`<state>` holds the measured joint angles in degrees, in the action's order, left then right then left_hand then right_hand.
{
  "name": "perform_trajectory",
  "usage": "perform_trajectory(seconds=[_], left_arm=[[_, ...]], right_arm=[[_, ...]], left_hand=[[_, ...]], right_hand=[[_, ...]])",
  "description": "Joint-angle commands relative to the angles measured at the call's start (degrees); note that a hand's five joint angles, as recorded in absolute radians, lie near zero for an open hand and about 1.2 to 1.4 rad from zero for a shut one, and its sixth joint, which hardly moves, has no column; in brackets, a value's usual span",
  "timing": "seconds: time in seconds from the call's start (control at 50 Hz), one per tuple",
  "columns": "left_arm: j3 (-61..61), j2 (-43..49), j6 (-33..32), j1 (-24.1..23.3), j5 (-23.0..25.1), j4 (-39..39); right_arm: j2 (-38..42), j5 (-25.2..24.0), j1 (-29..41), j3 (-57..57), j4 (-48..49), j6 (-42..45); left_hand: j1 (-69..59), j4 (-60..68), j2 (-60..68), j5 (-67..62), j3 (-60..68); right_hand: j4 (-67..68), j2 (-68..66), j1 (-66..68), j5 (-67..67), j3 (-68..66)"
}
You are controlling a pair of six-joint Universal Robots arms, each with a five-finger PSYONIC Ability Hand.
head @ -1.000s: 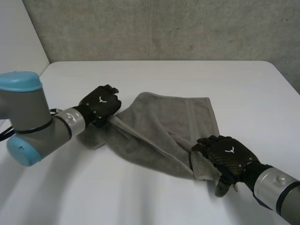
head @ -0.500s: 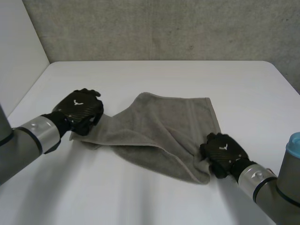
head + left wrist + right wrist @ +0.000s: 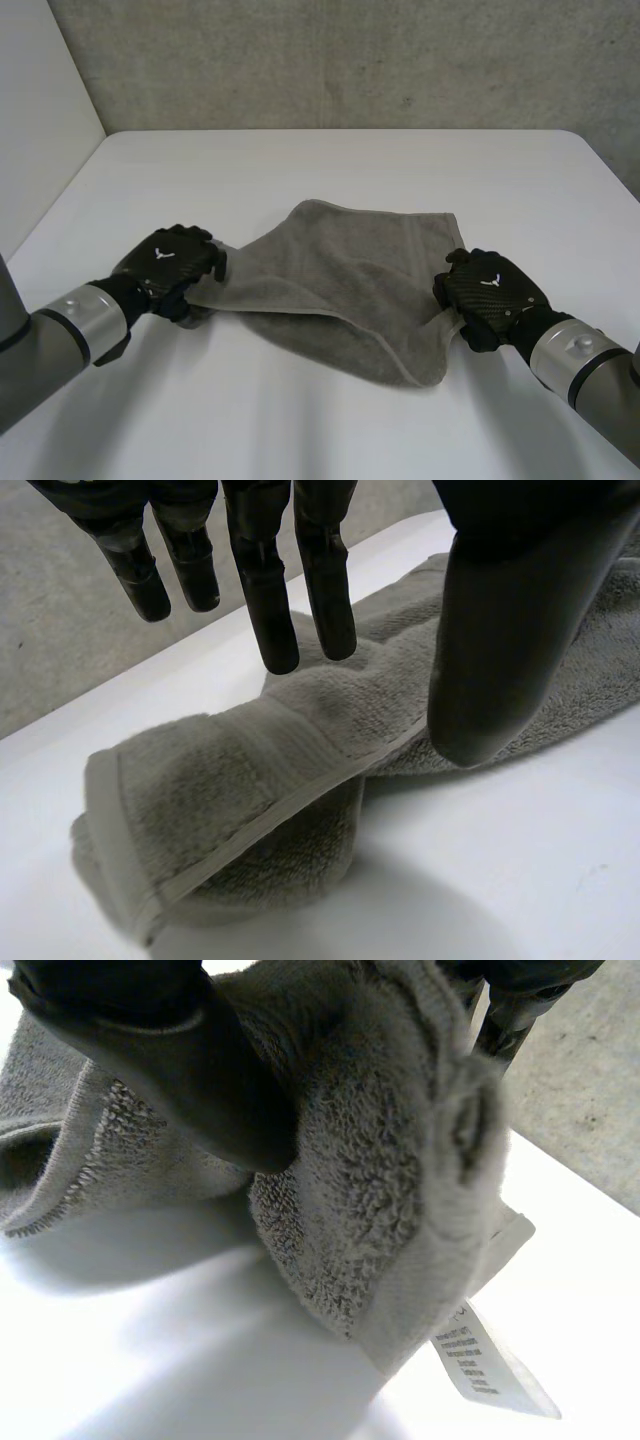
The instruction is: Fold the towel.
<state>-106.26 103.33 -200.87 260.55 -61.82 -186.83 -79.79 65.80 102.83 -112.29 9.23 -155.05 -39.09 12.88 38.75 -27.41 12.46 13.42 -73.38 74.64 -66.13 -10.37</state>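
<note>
The grey towel (image 3: 340,270) lies crumpled on the white table (image 3: 350,160), one layer folded slantwise over another. My left hand (image 3: 165,262) rests at the towel's left end. In the left wrist view its fingers (image 3: 270,590) hang straight and spread above a doubled-over towel corner (image 3: 230,790), with the thumb (image 3: 510,620) set apart beside them, gripping nothing. My right hand (image 3: 492,292) is at the towel's right edge. In the right wrist view its thumb (image 3: 170,1050) pinches a bunch of towel (image 3: 380,1190) against the fingers, raised off the table.
A white care label (image 3: 490,1365) hangs from the bunched towel corner at my right hand. A grey wall (image 3: 350,60) stands behind the table's far edge. Bare table surface surrounds the towel on all sides.
My left hand slid left and nearer along the towel and opened. My right hand closed on the towel's near right corner and carried it farther back.
</note>
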Motion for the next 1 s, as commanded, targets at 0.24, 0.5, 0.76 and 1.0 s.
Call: perform_trajectory(seconds=[0.24,0.5,0.76,1.0], left_arm=[[-0.36,8.63,-0.84,-1.98,-0.93,-9.51],[3.42,13.48,-0.76,-2.51,-6.73,-12.67],[3.51,13.57,-0.14,-2.16,-7.00,-14.35],[0.18,11.64,-0.67,-2.33,-6.38,-13.65]], right_arm=[[0.78,0.12,-0.79,0.67,0.18,-0.34],[0.86,-0.06,-0.97,1.29,0.00,-2.19],[0.86,0.12,-2.81,1.64,-0.18,-2.19],[0.86,-1.20,-2.90,1.29,-0.26,-2.54]], left_hand=[[1.80,-2.88,-1.45,0.11,-2.46],[-5.23,-2.88,5.57,-6.92,-2.46],[-31.69,-2.88,32.04,-33.38,-2.46],[0.96,-2.88,-0.61,-0.73,-2.46]], right_hand=[[-3.42,-6.62,5.36,-3.87,0.37],[-3.42,-6.62,5.36,-3.87,0.37],[-3.42,-6.62,5.36,-3.87,0.37],[-3.42,-6.62,5.36,-3.87,0.37]])
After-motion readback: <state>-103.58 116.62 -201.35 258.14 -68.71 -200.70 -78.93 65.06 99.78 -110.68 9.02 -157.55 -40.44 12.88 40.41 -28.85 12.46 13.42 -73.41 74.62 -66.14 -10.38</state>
